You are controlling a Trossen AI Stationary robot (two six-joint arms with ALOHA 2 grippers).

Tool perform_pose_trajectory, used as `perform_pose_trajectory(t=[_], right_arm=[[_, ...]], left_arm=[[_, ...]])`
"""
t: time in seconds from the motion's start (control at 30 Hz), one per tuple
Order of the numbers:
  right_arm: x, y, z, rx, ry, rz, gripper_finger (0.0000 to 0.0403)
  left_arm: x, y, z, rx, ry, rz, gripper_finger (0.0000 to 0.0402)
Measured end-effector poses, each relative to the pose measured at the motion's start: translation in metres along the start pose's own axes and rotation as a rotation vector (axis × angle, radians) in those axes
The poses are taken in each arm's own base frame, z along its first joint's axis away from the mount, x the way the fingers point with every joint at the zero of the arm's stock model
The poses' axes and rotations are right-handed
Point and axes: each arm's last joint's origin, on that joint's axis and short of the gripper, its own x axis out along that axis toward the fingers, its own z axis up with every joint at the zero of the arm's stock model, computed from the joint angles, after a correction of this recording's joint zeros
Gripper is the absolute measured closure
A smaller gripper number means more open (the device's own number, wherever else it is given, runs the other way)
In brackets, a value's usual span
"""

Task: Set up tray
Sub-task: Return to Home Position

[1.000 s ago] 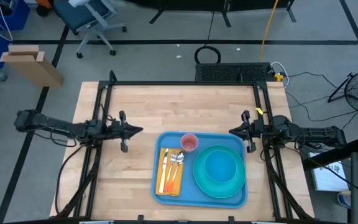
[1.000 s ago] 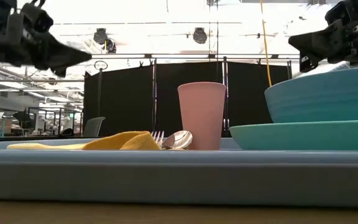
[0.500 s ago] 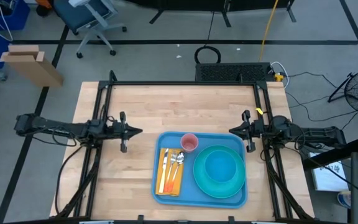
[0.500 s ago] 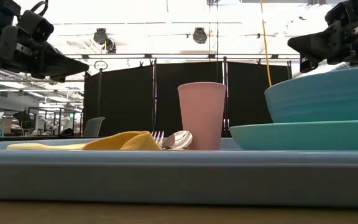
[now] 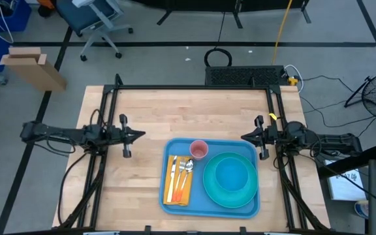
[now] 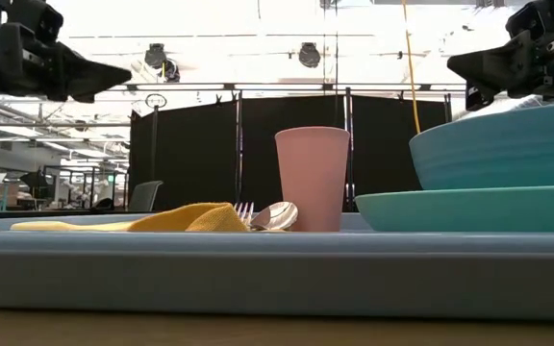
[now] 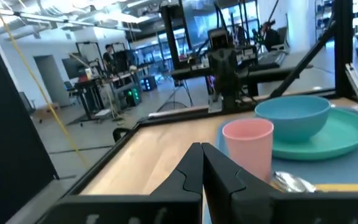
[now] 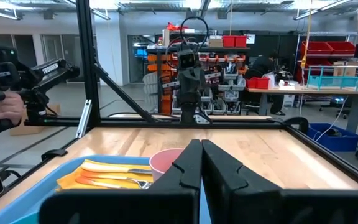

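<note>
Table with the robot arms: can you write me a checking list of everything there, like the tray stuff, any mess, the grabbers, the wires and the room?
Surface: light wooden table, holding the tray.
Job's things: blue tray carries a yellow napkin with cutlery on top, an upright pink cup, and a turquoise bowl on a turquoise plate.
Clutter: nothing seen on the table off the tray.
Grippers: left gripper shut, empty, left of the tray; right gripper shut, empty, by the tray's far right corner.
Cables: black coil and yellow cable beyond the table.
Surroundings: office chair, cardboard box.
</note>
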Motion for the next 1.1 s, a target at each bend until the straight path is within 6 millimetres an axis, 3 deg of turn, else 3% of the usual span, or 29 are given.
perform_pose_trajectory(t=[0.63, 0.83, 1.1], right_arm=[[0.000, 0.000, 0.001, -0.007, -0.011, 0.001, 0.0403], [0.000, 0.000, 0.000, -0.006, -0.004, 0.000, 0.0403], [0.000, 0.000, 0.000, 0.001, -0.004, 0.000, 0.0403]], left_arm=[[-0.004, 0.008, -0.012, -0.215, 0.104, 0.036, 0.0400], [-0.004, 0.007, -0.018, -0.347, 0.170, 0.027, 0.0377], [-0.004, 0.007, -0.017, -0.355, 0.158, 0.035, 0.0357]])
